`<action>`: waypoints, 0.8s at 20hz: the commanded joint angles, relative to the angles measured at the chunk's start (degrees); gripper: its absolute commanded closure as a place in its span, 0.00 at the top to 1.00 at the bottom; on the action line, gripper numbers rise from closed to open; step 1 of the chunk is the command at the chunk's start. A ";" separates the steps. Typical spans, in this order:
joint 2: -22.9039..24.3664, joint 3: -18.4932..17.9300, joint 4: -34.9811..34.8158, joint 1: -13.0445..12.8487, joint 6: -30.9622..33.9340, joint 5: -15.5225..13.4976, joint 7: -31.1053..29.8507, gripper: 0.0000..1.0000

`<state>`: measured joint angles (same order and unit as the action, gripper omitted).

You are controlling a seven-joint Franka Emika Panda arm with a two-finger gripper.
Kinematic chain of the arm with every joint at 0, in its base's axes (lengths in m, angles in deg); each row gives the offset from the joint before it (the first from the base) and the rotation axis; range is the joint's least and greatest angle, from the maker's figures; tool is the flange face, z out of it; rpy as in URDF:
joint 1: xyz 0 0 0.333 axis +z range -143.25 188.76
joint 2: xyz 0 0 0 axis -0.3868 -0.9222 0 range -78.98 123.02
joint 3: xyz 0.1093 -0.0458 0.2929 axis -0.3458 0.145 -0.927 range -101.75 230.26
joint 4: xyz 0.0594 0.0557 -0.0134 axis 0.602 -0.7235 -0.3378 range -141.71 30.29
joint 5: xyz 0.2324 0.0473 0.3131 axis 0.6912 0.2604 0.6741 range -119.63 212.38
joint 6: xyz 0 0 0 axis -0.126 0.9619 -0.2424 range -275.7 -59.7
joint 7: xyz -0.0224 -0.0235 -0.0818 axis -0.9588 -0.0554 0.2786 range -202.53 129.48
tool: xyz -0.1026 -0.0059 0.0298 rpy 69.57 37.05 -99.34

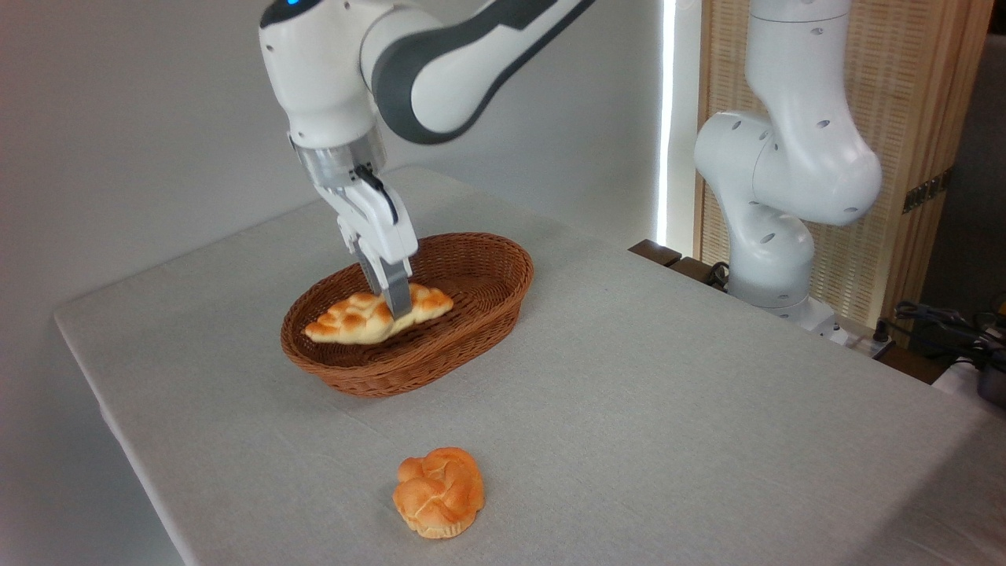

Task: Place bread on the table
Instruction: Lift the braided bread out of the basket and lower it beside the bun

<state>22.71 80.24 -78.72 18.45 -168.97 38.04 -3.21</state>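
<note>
Reaching down into the one brown wicker basket, the hand straddles the middle of the bread, with the near finger crossing the front of the loaf. The far finger is hidden behind it, so the fingers look closed on the bread, though the contact on the far side cannot be seen.

One braided loaf is in view: golden-orange with pale seams, long, with pointed ends. It sits inside the basket, tilted, its right end higher than its left; whether it rests on the basket floor or is raised slightly off it cannot be told.

One small round knotted bun lies on the tabletop, toward the front edge and well apart from the basket. That makes two baked items in all, one in the basket and one on the cloth.

One oval basket stands on the light grey-white tabletop, toward the back left. One white robot arm rises from its base at the right side of the tabletop and arches over to the basket.
</note>
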 commanded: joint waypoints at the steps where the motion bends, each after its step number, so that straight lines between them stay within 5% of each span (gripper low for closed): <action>1: 0.19 -1.56 2.79 -0.09 6.04 -1.43 0.34 0.23; 4: 1.06 -3.75 4.55 -0.09 12.10 -0.55 0.43 0.23; 9: 5.81 -10.70 3.85 -0.18 19.84 8.49 5.60 0.23; 16: 6.70 -18.79 -0.79 -0.18 19.68 15.70 11.23 0.26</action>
<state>28.90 63.52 -76.07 18.78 -149.04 50.41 6.06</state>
